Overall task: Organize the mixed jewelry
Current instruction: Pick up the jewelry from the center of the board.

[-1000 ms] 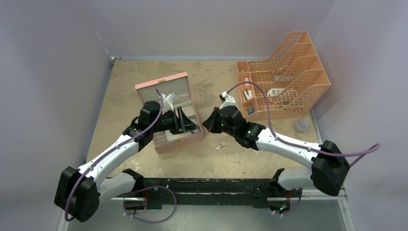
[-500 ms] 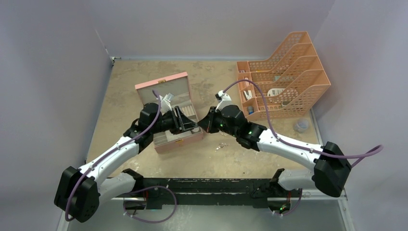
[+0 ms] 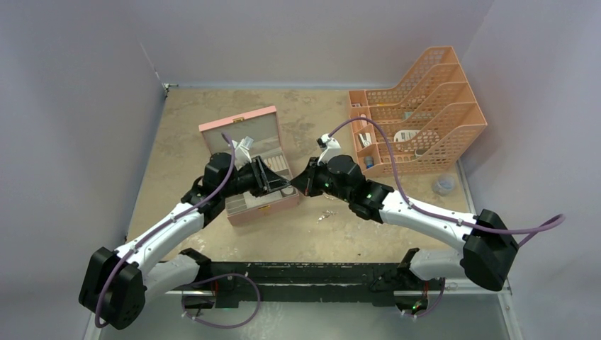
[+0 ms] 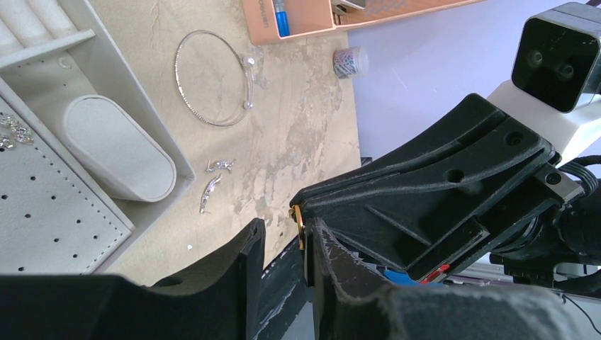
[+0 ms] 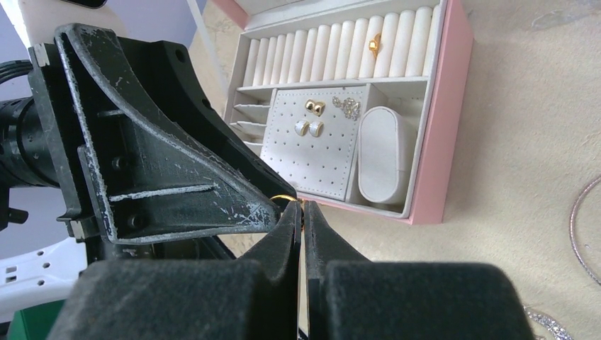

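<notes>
Gripping gold ring (image 5: 283, 197) in clenched right tool (image 5: 301, 211), between parted left tool (image 4: 283, 234). Studs (image 5: 315, 106) boxed; unsorted ahead of left tool: hoop (image 4: 221, 125), chain piece (image 4: 209, 193).

Gold ring (image 5: 287, 199) mostly buried in right gripper (image 5: 302, 210), just a sliver showing. Wire hoop (image 5: 573, 230) clipped by view edge. From above: loose pieces (image 3: 327, 214) too small to ID, left arm (image 3: 177, 216) covers part of pink box (image 3: 241, 127).

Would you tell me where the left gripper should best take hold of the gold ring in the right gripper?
Take the ring by its free arc, the part sticking out past the tips of the right gripper. Bring the left gripper in head-on, tip to tip, jaws either side of the band: only that arc is exposed, and it sits edge-on between them.
</notes>
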Robot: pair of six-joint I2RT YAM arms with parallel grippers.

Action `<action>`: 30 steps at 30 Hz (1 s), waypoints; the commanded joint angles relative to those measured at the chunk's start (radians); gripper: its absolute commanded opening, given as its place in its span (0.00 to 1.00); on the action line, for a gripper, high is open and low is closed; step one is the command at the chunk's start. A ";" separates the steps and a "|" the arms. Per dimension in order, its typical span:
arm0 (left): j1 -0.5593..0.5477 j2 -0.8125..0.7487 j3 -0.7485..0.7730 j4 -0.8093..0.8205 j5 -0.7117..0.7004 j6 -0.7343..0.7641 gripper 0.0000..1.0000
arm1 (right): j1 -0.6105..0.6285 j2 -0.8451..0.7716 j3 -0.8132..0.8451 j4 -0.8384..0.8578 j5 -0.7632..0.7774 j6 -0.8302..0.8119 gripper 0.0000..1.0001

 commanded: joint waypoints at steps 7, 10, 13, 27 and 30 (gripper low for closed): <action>0.000 0.004 0.000 0.070 0.044 0.002 0.04 | 0.007 0.003 0.008 0.057 -0.011 -0.017 0.00; 0.000 0.001 0.000 0.068 0.049 0.010 0.00 | 0.007 0.004 0.008 0.059 -0.002 -0.011 0.00; 0.000 0.000 0.005 0.062 0.050 0.018 0.00 | 0.007 0.000 0.006 0.058 0.002 0.008 0.00; 0.008 -0.029 0.076 -0.036 0.045 0.074 0.00 | -0.016 -0.199 -0.117 0.186 0.005 0.151 0.44; 0.041 -0.032 0.113 -0.052 0.118 0.076 0.00 | -0.044 -0.231 -0.141 0.220 -0.031 0.182 0.55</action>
